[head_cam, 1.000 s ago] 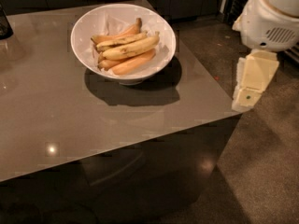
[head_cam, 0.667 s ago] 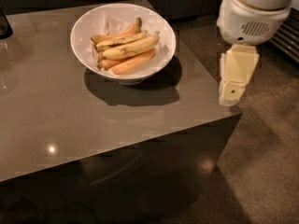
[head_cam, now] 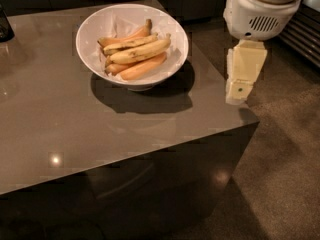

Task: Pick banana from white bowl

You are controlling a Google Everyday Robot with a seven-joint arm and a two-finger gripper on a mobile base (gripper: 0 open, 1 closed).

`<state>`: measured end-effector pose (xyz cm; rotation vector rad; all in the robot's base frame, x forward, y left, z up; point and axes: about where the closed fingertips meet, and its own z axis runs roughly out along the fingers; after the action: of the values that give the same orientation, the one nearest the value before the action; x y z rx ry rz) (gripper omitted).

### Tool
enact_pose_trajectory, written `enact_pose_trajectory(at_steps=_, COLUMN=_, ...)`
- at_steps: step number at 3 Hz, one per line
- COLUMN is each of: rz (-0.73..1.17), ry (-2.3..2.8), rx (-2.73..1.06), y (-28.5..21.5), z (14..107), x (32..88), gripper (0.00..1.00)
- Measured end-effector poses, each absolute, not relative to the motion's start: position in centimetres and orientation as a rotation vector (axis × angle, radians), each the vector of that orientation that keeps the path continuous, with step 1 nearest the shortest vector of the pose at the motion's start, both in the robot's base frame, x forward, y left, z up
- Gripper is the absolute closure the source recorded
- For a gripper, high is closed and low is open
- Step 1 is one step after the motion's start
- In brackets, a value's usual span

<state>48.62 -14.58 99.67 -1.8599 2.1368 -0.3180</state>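
- Camera view, progress: the pick is not yet begun in any visible way. The banana (head_cam: 141, 51) lies in the white bowl (head_cam: 88, 53), and nothing touches it.
- Camera view, gripper: the gripper (head_cam: 236, 97) hangs pointing down at the right edge of the table (head_cam: 75, 129), well apart from the bowl and higher than its rim. It carries nothing. Seen side-on as one cream block, it could be either open or closed; I cannot tell which.
- Camera view, what is left: as I judge it, the whole task remains: bring the gripper across and over the bowl, come down on the banana, close on it and lift it clear.
- Camera view, the banana: it is the thickest and longest of the bunch, pale yellow, gently curved, with dark ends. It lies across the top of the heap, running from lower left to upper right. A slimmer spotted banana (head_cam: 131, 42) lies just behind it and an orange-toned one (head_cam: 142, 67) just in front, both touching it or nearly so.
- Camera view, the bowl: glossy and wide, it stands on the far part of the table and casts a dark shadow to its front and right.
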Motion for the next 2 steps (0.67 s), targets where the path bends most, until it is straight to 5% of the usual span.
enact_pose_trajectory(at_steps=2, rz=-0.38, ry=1.97, rx=-1.985, y=-9.9, z=101.4, x=52.8, gripper=0.0)
